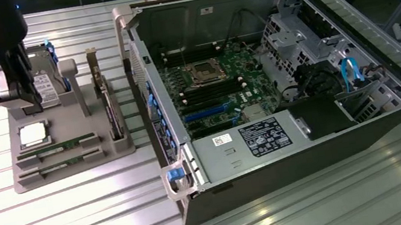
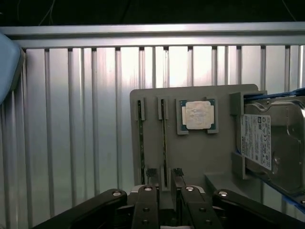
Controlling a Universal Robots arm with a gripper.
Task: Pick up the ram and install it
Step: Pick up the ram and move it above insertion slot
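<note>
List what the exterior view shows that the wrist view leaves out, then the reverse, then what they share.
Exterior view adds: the open computer case, its motherboard with the processor socket, and a card standing on edge in the holder.
Wrist view adds: the gripper's fingertips on either side of the ram nearer the processor chip.
Shared: the gripper, the grey holder, the processor chip, that ram, the second ram and the hard drive.
</note>
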